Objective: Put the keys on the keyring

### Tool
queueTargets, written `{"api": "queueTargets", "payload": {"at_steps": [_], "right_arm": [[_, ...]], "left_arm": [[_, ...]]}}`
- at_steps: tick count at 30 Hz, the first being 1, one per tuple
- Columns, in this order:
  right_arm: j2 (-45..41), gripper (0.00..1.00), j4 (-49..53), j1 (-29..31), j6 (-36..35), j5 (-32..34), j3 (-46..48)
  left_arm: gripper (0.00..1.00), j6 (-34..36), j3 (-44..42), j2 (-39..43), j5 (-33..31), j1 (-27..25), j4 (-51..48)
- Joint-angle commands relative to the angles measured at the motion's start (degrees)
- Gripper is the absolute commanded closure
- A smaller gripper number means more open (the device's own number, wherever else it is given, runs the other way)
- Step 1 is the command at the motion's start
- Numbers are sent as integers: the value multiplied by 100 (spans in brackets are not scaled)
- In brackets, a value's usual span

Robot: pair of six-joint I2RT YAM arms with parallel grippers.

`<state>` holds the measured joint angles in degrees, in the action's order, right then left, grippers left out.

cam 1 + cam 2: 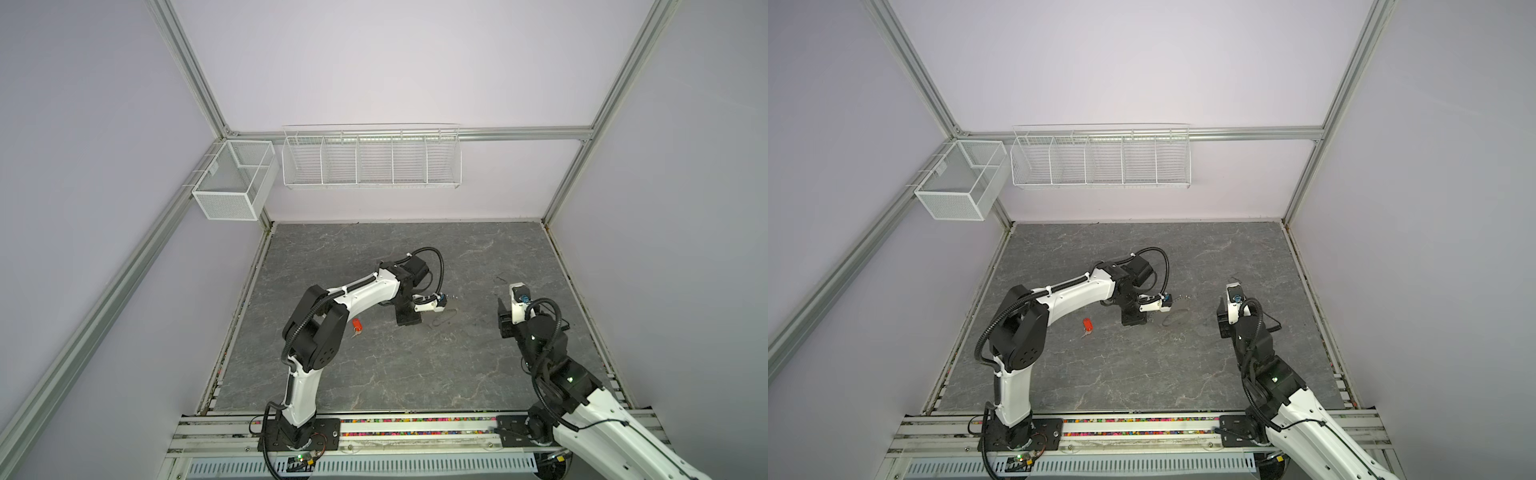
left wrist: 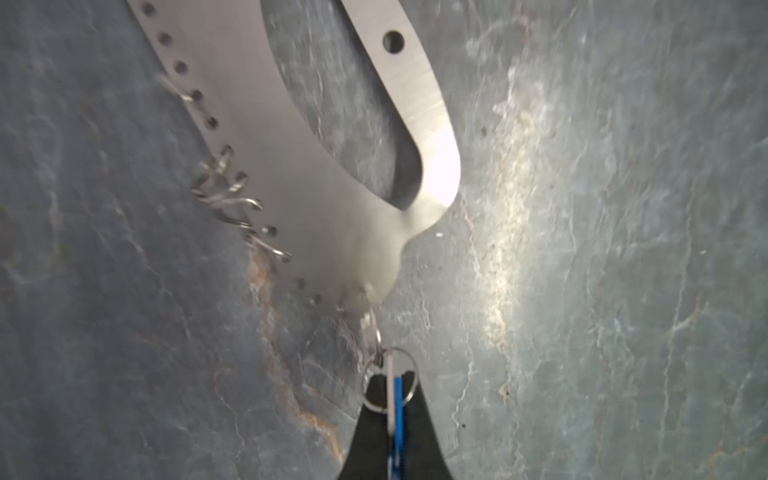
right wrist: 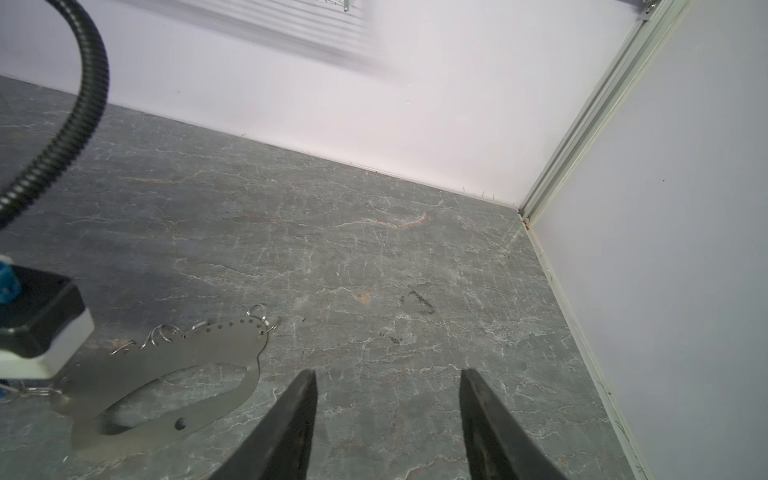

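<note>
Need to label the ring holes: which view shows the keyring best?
Left wrist: the keyring fills the frame, its edge holes and wire rings distinct, though one end is cropped. Right wrist shows nearly all of it, smaller and oblique. In both top views it is only a faint outline.

We see the keyring (image 2: 291, 174), a flat grey plate with an oval cut-out and small rings along one edge, lying flat mid-frame in both top views. The blue key (image 2: 398, 419) is held edge-on, its ring at the keyring's tip. The red key (image 1: 356, 325) lies flat centre-left, well apart.
</note>
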<state>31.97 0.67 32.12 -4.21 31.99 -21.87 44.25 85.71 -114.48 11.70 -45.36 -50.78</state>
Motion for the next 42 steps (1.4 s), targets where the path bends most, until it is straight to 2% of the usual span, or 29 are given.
{"api": "queueTargets", "payload": {"at_steps": [1,6,9,12,14,15,18,22,24,25,27,29,34,38,42], "right_arm": [[36,41,-465,-24,144,-333,216],[420,36,-948,-24,-55,-1160,268],[926,30,-1505,-47,372,-843,330],[1379,30,-1884,-78,528,-1084,269],[1720,31,-1737,-84,460,-1286,59],[1913,31,-1629,-84,597,-1151,-87],[2365,24,-1112,-93,1269,-498,-511],[2761,20,-1189,-101,1182,-876,-689],[2929,20,-1165,-110,1129,-1185,-784],[3037,22,-1060,-110,1122,-1288,-870],[3251,28,-909,-127,1239,-1334,-1017],[3489,29,-742,-155,1326,-1553,-1218],[4424,30,-133,-277,1767,-2407,-2007],[5260,33,251,-576,2032,-3002,-2636],[5874,37,495,-1013,3066,-3588,-3077]], "left_arm": [[100,100,-251,320,-324,94,53],[100,-75,-624,351,-467,256,-95],[100,-172,-844,391,-576,274,-72],[96,-306,-863,352,-671,276,-188],[94,-396,-892,319,-804,274,-252],[93,-435,-898,305,-831,282,-290],[83,-620,-961,361,-892,318,-341],[64,-925,-1172,684,-896,443,-204],[53,-1076,-1264,989,-744,529,-36],[51,-1164,-1301,1172,-662,574,71],[49,-1336,-1331,1522,-476,693,304],[48,-1454,-1362,1904,-248,840,641],[47,-2040,-1727,2702,622,1355,2397],[47,-2368,-2118,2796,1145,1666,3955],[49,-2465,-1768,2323,1878,1907,4177]]}}
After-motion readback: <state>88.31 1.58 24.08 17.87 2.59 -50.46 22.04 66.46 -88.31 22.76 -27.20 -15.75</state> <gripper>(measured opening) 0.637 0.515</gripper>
